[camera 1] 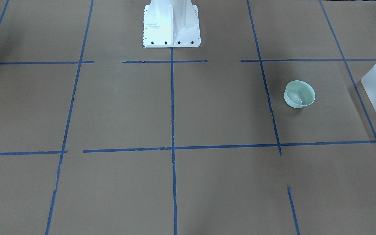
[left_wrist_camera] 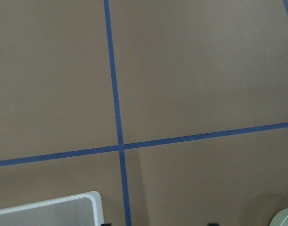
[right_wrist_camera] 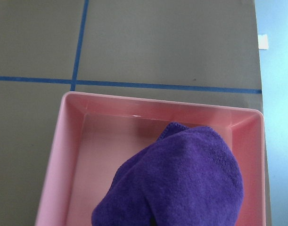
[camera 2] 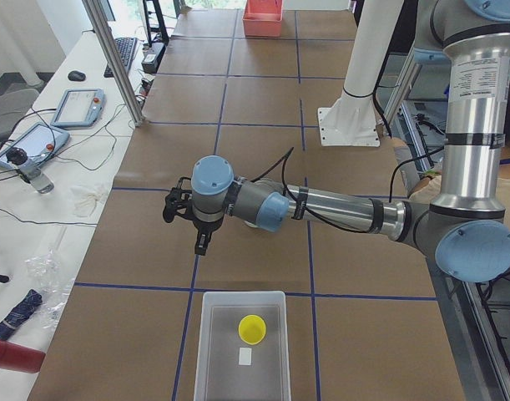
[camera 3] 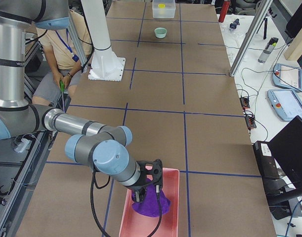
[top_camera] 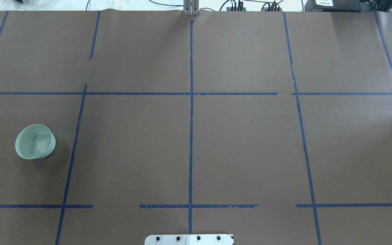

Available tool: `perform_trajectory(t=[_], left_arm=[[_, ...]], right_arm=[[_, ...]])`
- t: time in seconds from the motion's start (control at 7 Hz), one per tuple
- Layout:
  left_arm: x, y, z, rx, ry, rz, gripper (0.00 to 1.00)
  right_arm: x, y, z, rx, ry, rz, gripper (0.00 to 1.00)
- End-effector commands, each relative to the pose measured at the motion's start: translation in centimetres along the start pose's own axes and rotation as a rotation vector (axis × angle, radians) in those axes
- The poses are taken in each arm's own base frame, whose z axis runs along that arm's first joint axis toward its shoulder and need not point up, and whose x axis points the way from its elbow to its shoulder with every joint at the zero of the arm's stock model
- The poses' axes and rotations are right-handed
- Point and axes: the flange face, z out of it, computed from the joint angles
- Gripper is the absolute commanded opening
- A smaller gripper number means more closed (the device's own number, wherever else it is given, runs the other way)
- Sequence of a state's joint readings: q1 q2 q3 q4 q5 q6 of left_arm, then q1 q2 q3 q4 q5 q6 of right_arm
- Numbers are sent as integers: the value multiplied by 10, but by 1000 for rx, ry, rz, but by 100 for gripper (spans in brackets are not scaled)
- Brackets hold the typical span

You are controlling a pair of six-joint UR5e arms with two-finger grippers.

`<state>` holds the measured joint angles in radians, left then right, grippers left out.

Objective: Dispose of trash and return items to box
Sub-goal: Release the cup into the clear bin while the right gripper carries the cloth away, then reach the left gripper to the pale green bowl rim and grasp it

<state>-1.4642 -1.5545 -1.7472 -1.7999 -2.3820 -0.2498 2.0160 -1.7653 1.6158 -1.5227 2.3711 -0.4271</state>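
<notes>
The mint-green bowl (camera 1: 299, 94) stands upright on the brown table, on my left side; it also shows in the overhead view (top_camera: 35, 141). The translucent box (camera 2: 242, 347) holds the yellow cup (camera 2: 253, 328) and sits at the table's left end. My left gripper (camera 2: 192, 230) hangs above the table between bowl and box. In the left wrist view its tips sit wide apart and empty, with the box corner (left_wrist_camera: 63, 212) and bowl rim (left_wrist_camera: 285, 219) below. My right gripper (camera 3: 147, 192) is over the pink tray (right_wrist_camera: 68, 141), shut on a bunched purple cloth (right_wrist_camera: 181, 183).
The white robot base (camera 1: 171, 23) stands at the table's near-robot edge. Blue tape lines grid the brown paper. A small white piece (camera 2: 245, 356) lies in the box. A person (camera 3: 66, 44) sits behind the robot. Cables and tablets lie on the side bench.
</notes>
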Motion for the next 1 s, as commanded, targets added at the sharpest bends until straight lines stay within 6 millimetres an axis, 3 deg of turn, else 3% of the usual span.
perform_trajectory(t=[0.0,0.14,0.29,0.43,0.71,0.86], left_arm=[[48,13,59,-113,0,-5,84],[77,22,86,-170,11,-3,87],[110,30,113,-217,24,-6,87],[119,35,122,-225,32,2,87],[132,51,157,-274,48,49,87],[133,56,169,-287,50,60,88]], right_arm=[[34,36,57,-74,-31,33,76],[33,38,71,-98,-54,33,100],[18,21,65,-85,-56,-6,100],[-9,-5,55,-72,-48,-16,100],[-109,-65,37,-3,-47,-7,100],[-137,-75,44,-20,-55,12,100]])
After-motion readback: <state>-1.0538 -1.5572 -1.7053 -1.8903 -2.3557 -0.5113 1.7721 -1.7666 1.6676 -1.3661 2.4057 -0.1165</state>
